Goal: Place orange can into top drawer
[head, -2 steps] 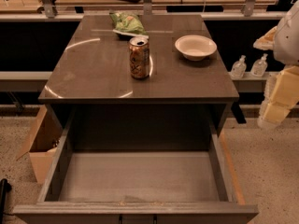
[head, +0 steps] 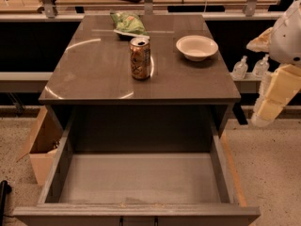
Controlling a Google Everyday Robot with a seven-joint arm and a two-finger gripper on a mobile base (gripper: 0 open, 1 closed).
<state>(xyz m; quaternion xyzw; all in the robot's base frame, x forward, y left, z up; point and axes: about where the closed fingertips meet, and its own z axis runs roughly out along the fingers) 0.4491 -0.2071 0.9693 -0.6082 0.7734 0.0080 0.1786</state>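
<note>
One orange can [head: 140, 59], one bowl [head: 197, 54], one bag [head: 128, 23], one drawer [head: 141, 179], one claw [head: 264, 114] at right.

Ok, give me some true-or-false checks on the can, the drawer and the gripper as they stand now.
The orange can stands upright on the tabletop. True.
The top drawer is shut. False: it is pulled open, its bottom bare.
The gripper holds the can. False: it hangs beyond the table's right edge, apart from the can.
A white bowl sits on the tabletop too. True.
The green chip bag lies in the drawer. False: it lies on the tabletop behind the can.
</note>
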